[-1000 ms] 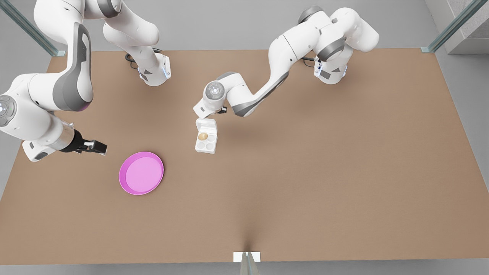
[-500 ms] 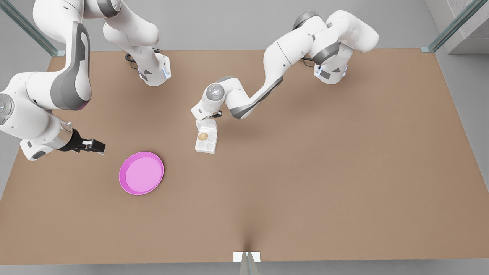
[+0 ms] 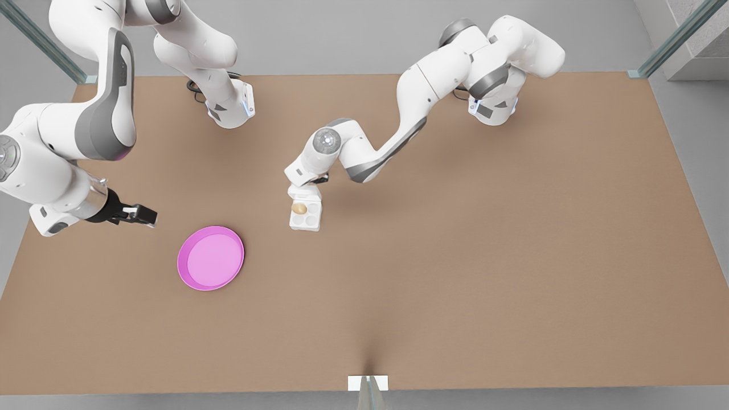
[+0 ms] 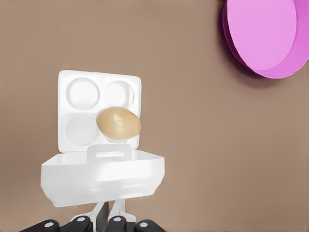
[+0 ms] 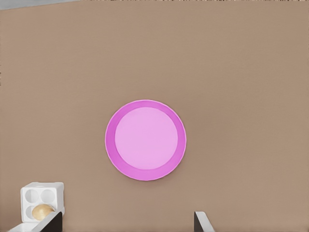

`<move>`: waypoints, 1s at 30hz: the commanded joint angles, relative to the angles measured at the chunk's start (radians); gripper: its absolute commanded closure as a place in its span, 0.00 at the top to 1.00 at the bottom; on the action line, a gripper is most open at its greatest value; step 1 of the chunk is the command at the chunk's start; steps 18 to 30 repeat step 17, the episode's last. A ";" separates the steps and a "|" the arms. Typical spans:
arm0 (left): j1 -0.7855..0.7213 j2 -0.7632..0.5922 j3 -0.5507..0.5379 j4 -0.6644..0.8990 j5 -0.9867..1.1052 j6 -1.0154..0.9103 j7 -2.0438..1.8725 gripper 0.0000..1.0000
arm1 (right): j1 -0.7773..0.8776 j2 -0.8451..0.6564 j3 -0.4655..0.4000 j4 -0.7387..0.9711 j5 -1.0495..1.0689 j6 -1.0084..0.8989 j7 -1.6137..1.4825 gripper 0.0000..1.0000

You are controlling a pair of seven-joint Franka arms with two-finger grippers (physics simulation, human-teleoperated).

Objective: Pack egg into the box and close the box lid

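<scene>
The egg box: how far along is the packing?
Done: the egg sits in one cup of the box. In hand: the left gripper is at the box lid, which stands half raised. To do: shutting the lid flat. The right gripper waits open beside the pink plate.

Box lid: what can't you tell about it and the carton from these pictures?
- Left wrist view: the raised box lid covers the hinge side of the box and how the left gripper meets it.
- Front view: that arm's wrist overhangs the lid.
- Right wrist view: the picture edge and the open right gripper cut off the box and egg.
</scene>
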 commanded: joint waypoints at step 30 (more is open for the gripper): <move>0.602 -0.604 0.264 -0.126 0.083 -0.970 0.616 1.00 | -0.001 -0.006 0.000 0.000 0.000 -0.008 0.007 1.00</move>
